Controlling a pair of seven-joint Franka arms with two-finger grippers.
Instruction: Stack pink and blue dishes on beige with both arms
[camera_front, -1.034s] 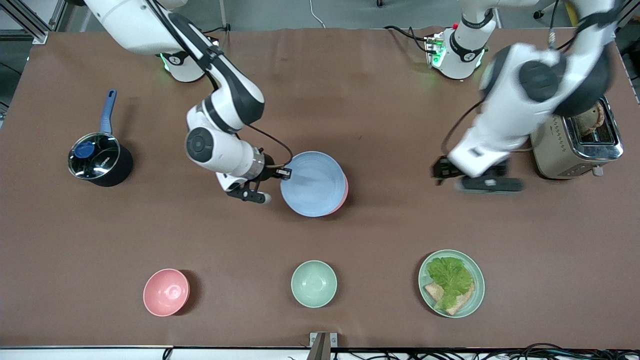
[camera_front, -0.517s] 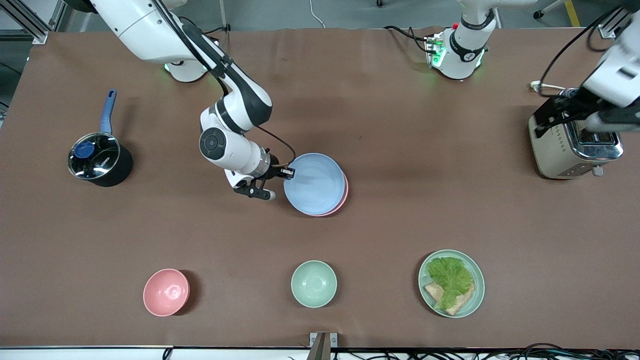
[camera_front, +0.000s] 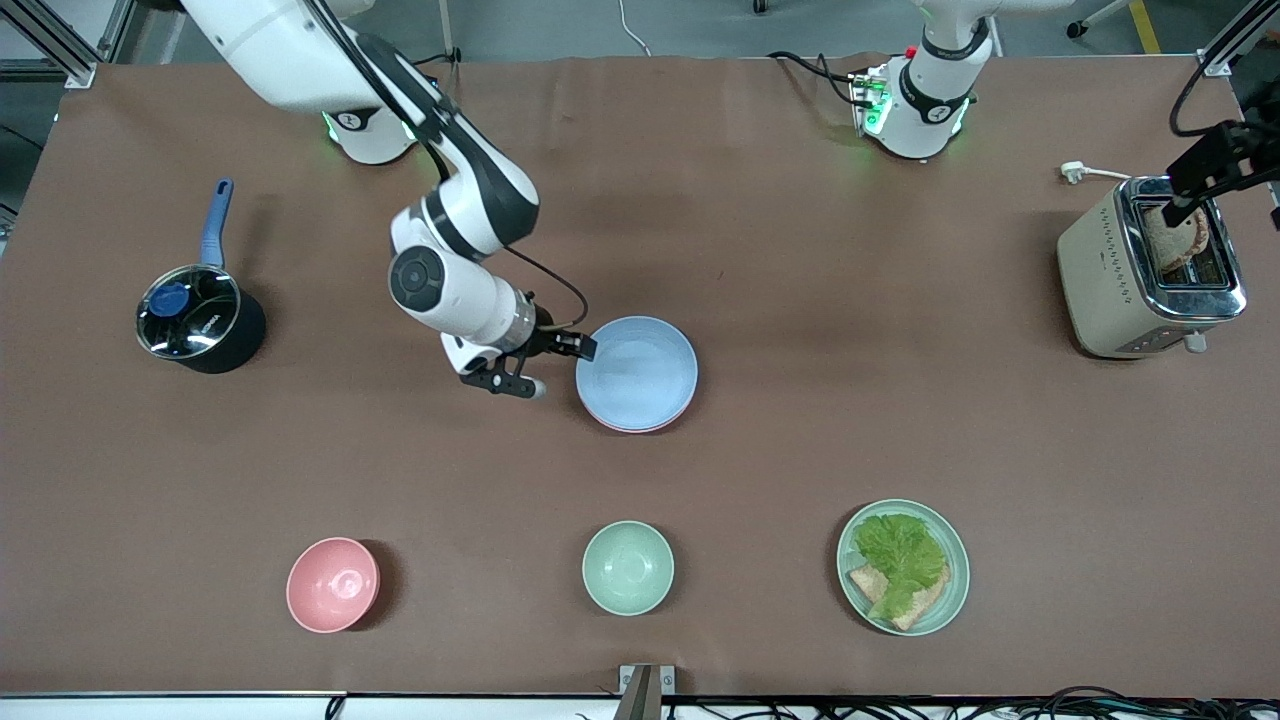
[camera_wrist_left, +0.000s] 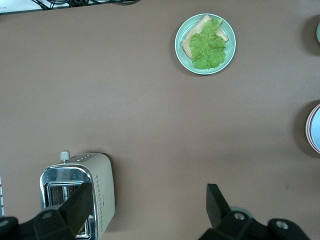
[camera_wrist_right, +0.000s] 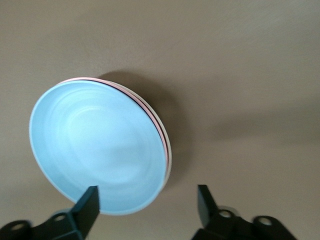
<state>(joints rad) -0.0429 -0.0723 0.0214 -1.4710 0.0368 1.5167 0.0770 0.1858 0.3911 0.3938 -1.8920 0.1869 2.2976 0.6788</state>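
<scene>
Blue dish (camera_front: 638, 369) tops stack mid surface (camera_front: 800, 300), on pink dish (camera_front: 640, 427) (beige rim (camera_wrist_right: 168, 155) barely visible). Right gripper (camera_front: 560, 363) beside stack, fingers apart. Left gripper (camera_wrist_left: 150, 207) apart over toaster (camera_front: 1150, 268). Mint bowl (camera_front: 628, 567), lettuce plate (camera_front: 903, 566) nearer camera.

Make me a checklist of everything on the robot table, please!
Surface: brown table, flat, no spills seen.
Job's things: blue plate tops the stack; pink plate shows as a rim under it; beige plate shows as a pale edge at the bottom.
Clutter: pot, pink bowl, green bowl, lettuce plate, toaster with bread.
Grippers: right gripper open beside the stack; left gripper open, over the toaster's end of the table.
Cables: toaster plug lying on the table.
Surroundings: metal frame at the corners, loose cables along the table's edge nearest the front camera.
</scene>
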